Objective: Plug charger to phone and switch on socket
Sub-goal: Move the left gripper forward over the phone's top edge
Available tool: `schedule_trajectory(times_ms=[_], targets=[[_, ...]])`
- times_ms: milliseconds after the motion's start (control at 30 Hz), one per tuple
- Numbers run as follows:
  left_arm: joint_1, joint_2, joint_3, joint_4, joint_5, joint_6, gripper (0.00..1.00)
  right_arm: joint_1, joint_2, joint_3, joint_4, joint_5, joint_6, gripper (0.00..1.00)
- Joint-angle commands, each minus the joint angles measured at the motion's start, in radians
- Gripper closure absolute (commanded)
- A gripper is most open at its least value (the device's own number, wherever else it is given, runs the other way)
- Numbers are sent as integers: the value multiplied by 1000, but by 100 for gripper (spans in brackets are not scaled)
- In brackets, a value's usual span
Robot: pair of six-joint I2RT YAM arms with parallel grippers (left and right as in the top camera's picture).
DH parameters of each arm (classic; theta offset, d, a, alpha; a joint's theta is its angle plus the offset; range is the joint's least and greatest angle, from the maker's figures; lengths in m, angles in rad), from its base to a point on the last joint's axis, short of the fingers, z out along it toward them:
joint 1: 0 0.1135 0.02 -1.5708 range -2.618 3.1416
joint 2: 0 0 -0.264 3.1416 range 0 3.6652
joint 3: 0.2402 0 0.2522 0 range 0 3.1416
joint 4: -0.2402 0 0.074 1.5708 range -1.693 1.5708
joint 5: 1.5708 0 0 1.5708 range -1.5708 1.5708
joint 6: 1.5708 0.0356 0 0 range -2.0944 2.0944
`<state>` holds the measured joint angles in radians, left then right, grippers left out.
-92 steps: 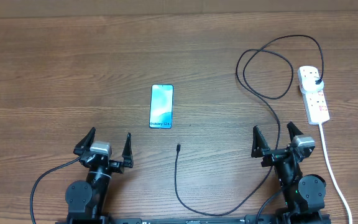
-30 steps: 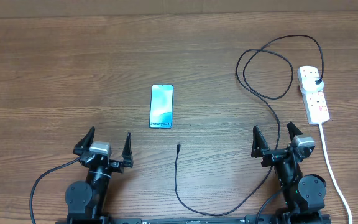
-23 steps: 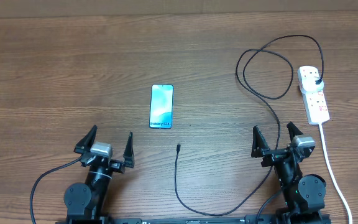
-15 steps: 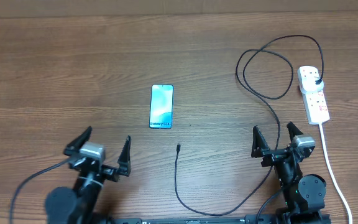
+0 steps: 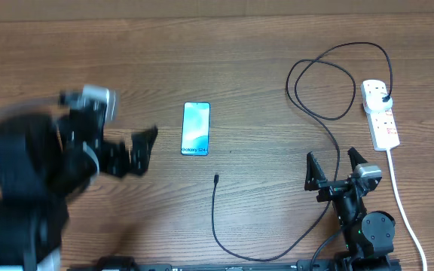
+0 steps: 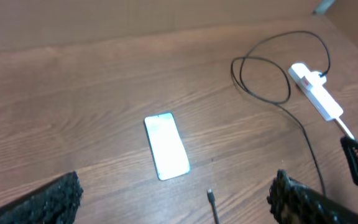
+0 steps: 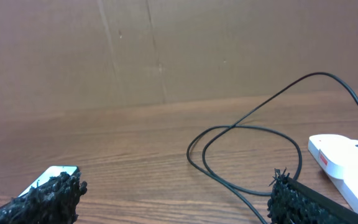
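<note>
Phone (image 5: 196,129) lay left of centre, long axis running near-to-far, Galaxy band at the near end. We saw charger (image 5: 212,207) tip pointing at it, apart; plug sat in socket (image 5: 380,113), far right. Left gripper (image 6: 178,186) was blurred overhead, but we read its jaws wide apart; right gripper (image 5: 330,162) jaws spread too.

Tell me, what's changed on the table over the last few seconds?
The left gripper has swung up off its rest and forward toward the phone, blurred with motion, open and holding nothing. The right gripper, also open, the charger and the socket lie as before; the phone has not moved.
</note>
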<state>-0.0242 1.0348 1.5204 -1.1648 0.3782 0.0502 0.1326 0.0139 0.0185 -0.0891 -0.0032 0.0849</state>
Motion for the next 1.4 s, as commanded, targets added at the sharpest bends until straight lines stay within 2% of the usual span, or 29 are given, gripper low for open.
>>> schedule_trajectory(times_ms=[0, 100, 167, 433, 567, 600, 667, 733, 767, 1000, 1200, 1233, 1333, 1367], targets=[[3, 231, 249, -169, 30, 60, 0, 2, -11, -11, 5, -2, -4, 0], [3, 390, 380, -282, 43, 46, 0, 2, -11, -11, 5, -2, -5, 0], [3, 468, 411, -301, 69, -3, 1, 2, -11, -11, 5, -2, -4, 0], [3, 697, 412, -261, 120, -267, 1, 2, -11, -11, 5, -2, -4, 0], [3, 801, 412, -218, 120, -287, 0, 2, -11, -11, 5, -2, -4, 0], [3, 827, 412, -216, 121, -287, 8, 2, -11, -11, 5, -2, -4, 0], [2, 870, 412, -219, 121, -295, 55, 2, -11, -11, 5, -2, -4, 0], [-4, 916, 412, -226, 120, -298, 89, 2, -11, -11, 5, -2, -4, 0], [-10, 943, 412, -230, 116, -298, 96, 2, -11, -11, 5, -2, -4, 0], [-62, 1060, 412, -246, 55, -298, 96, 2, -11, -11, 5, -2, -4, 0], [-140, 1099, 412, -240, -109, -298, 96, 2, -11, -11, 5, -2, -4, 0], [-151, 1101, 412, -237, -139, -298, 90, 2, -11, -11, 5, -2, -4, 0], [-186, 1101, 412, -224, -222, -298, 47, 2, -11, -11, 5, -2, -4, 0], [-198, 1101, 412, -220, -239, -297, 41, 2, -11, -11, 5, -2, -4, 0]])
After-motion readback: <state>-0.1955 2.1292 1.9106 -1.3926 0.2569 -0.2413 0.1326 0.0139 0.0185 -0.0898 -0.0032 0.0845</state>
